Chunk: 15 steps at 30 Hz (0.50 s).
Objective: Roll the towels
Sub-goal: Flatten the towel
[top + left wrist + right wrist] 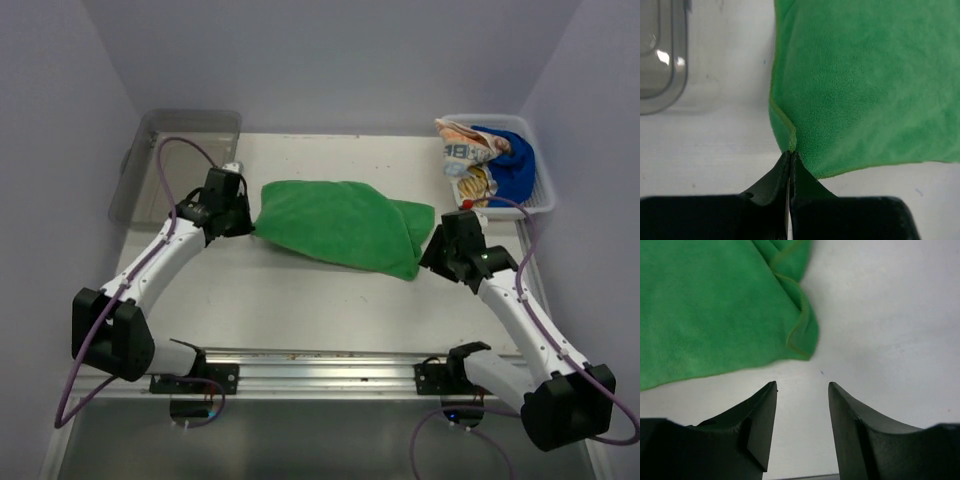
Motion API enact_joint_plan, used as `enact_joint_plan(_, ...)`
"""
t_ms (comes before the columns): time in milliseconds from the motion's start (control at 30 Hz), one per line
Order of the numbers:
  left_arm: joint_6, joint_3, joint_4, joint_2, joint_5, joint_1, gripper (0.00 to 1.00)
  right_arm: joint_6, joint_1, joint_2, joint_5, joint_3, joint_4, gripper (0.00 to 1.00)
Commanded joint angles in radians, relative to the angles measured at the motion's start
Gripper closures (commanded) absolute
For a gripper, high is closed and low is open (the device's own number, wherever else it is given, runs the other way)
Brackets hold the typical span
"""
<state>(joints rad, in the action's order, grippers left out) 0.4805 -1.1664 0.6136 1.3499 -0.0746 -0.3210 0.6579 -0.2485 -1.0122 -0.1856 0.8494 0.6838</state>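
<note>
1. One green towel lies mid-counter, soft and limp.
2. My left pincer pinches its left hem.
3. My right pincer gapes beside the right corner, the next hold.

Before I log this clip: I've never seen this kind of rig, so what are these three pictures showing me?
Two robot arms are bolted at the near edge of a table. The top picture looks down from above and behind them; the other two come from cameras on each wrist, so the dark shapes at the bottom are that arm's own fingers. A green towel lies folded on the table. The left gripper is shut on the towel's edge. The right gripper is open, just short of the towel's other end, holding nothing. More towels sit in a white basket at the back right; a clear bin stands back left.
</note>
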Motion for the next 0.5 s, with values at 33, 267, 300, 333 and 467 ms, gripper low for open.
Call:
enact_joint_plan(33, 0.046, 0.115, -0.1, 0.006, 0.053, 0.005, 1.0, 0.059, -0.005, 0.046, -0.047, -0.02, 0.052, 0.48)
enact_joint_plan(267, 0.024, 0.082, -0.078, 0.023, 0.03, 0.005, 1.0, -0.098, -0.003, -0.236, -0.097, 0.132, 0.025, 0.46)
enact_joint_plan(300, 0.023, 0.079, -0.075, 0.025, 0.029, 0.005, 1.0, -0.107, -0.005, -0.27, -0.095, 0.149, 0.028, 0.46)
enact_joint_plan(333, 0.023, 0.077, -0.072, 0.025, 0.029, 0.005, 1.0, -0.11, -0.005, -0.297, -0.097, 0.172, 0.031, 0.46)
enact_joint_plan(467, 0.023, 0.076, -0.066, 0.019, 0.027, 0.005, 1.0, -0.081, 0.029, -0.344, -0.031, 0.133, -0.015, 0.46)
